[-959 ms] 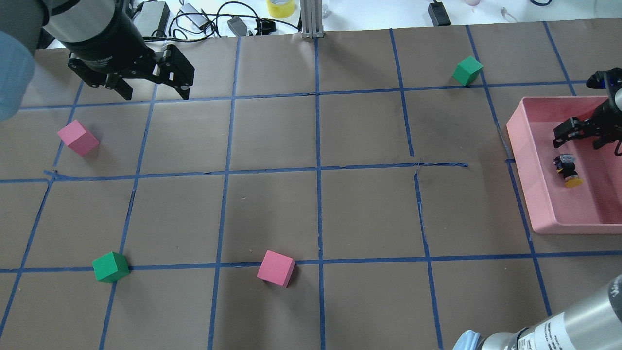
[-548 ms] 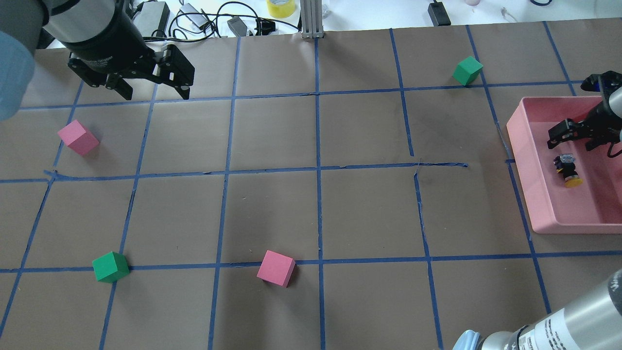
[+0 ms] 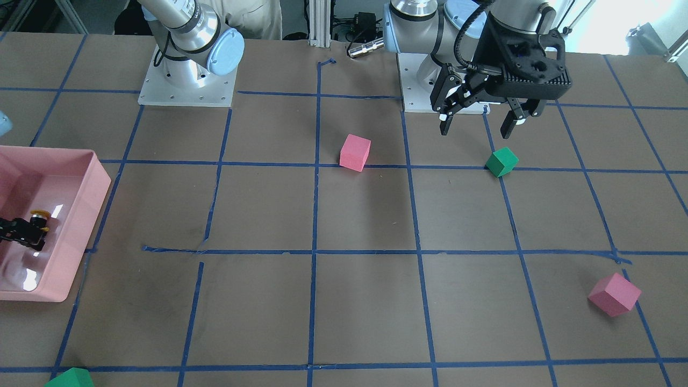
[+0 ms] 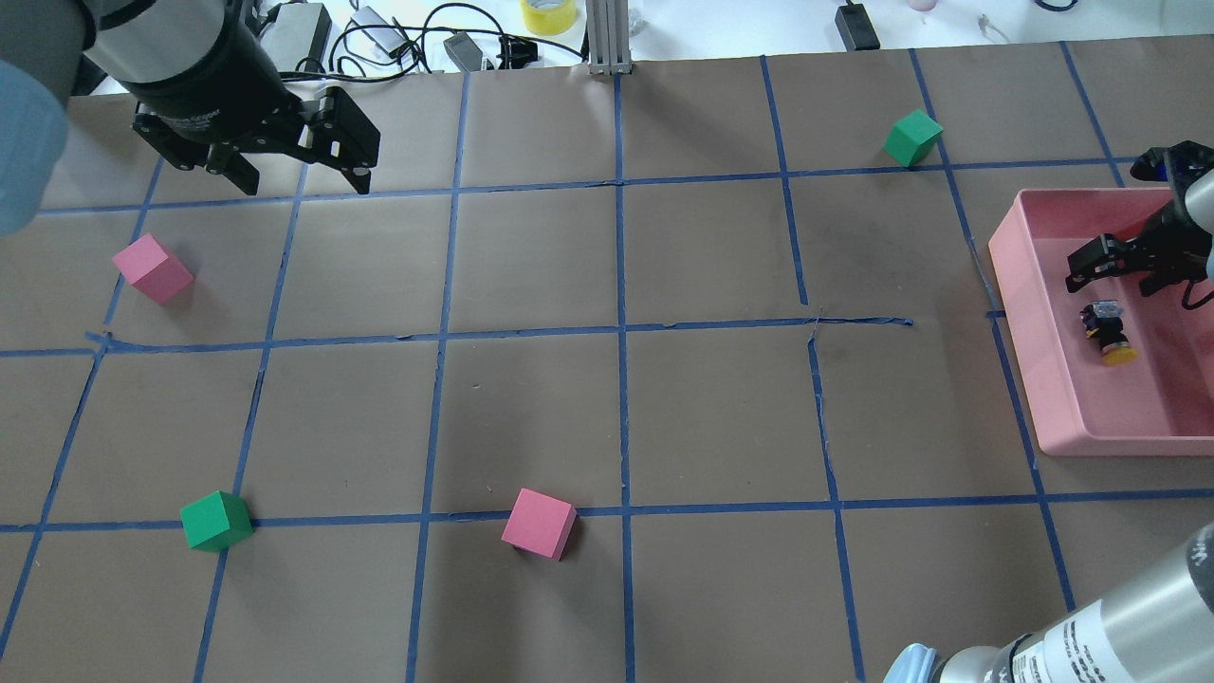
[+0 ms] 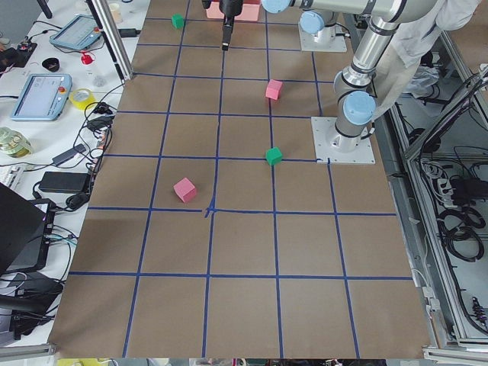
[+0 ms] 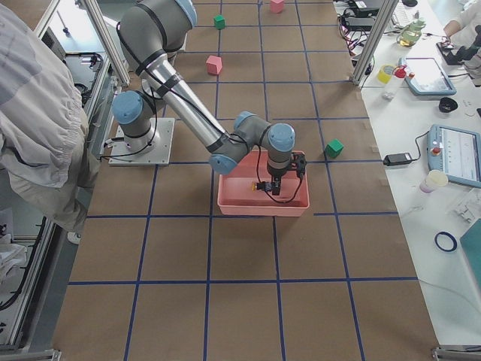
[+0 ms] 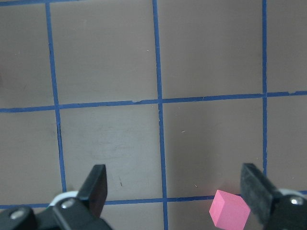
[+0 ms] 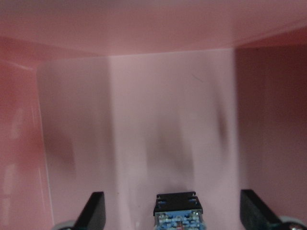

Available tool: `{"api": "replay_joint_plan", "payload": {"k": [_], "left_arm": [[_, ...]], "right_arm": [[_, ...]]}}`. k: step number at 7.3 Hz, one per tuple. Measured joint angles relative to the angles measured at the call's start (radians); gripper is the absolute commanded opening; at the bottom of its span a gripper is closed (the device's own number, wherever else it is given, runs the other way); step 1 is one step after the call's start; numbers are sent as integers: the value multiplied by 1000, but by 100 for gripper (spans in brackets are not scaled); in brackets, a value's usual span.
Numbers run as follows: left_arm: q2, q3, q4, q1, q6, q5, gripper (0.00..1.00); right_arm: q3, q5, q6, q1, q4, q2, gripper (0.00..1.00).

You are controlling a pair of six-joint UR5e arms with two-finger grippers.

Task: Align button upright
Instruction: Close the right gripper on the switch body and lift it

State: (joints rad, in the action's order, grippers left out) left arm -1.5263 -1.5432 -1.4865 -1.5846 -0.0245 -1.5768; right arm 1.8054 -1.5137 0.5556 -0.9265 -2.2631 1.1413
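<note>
The button (image 4: 1108,334) lies on its side on the floor of the pink tray (image 4: 1017,313), yellow cap towards the robot and dark base towards the far side. My right gripper (image 4: 1112,278) hangs open and empty just beyond it, inside the tray. In the right wrist view the button's base (image 8: 177,212) sits low between the two spread fingers (image 8: 93,211). In the front view the button (image 3: 38,216) shows beside the right gripper (image 3: 21,235). My left gripper (image 4: 299,175) is open and empty above the table's far left.
On the brown gridded table stand a pink cube (image 4: 152,268), a green cube (image 4: 216,521), another pink cube (image 4: 539,524) and a green cube (image 4: 912,138). Cables and a yellow tape roll (image 4: 547,14) lie beyond the far edge.
My right gripper has shifted slightly left in the overhead view and a little down, staying open. The button and the left arm have not moved.
</note>
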Motion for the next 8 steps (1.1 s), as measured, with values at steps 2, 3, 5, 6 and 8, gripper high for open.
{"api": "replay_joint_plan", "payload": {"k": [2, 3, 5, 6, 8], "left_arm": [[0, 0, 0, 0, 0, 1, 100], [0, 0, 0, 0, 0, 2, 100], [0, 0, 0, 0, 0, 2, 100], [0, 0, 0, 0, 0, 3, 100], [0, 0, 0, 0, 0, 3, 100]], "right_arm": [[20, -12, 6, 0, 4, 6, 100], [35, -16, 7, 0, 4, 8, 100], [49, -46, 7, 0, 4, 13, 100], [53, -64, 7, 0, 3, 13, 99], [65, -72, 6, 0, -1, 14, 79]]}}
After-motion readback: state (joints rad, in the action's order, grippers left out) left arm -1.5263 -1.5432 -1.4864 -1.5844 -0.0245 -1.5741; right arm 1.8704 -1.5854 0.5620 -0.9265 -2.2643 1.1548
